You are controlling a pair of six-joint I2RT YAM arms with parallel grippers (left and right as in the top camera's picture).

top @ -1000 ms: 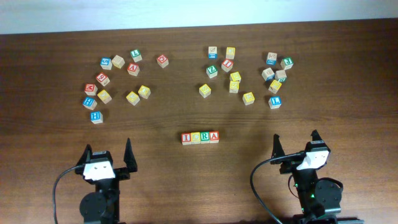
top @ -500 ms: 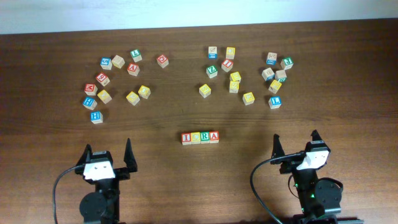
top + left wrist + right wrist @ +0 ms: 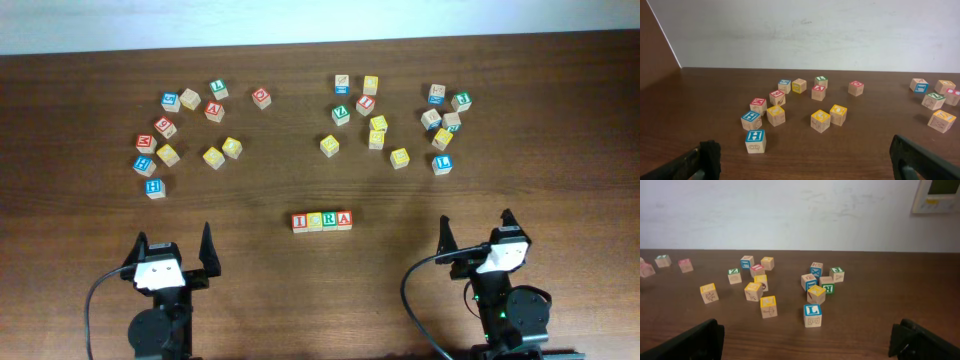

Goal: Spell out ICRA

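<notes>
No change since earlier: ICRA row (image 3: 322, 221) legible, left claw (image 3: 174, 238) and right claw (image 3: 475, 222) wide apart.

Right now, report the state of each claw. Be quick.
Left claw: open, holding nothing.
Right claw: open, holding nothing.

Dark wood table (image 3: 320, 300). Spare letter cubes far side: left cluster (image 3: 213, 157), blue H cube (image 3: 155, 187) nearest; right cluster (image 3: 378, 124). White wall (image 3: 320, 20) beyond.
</notes>
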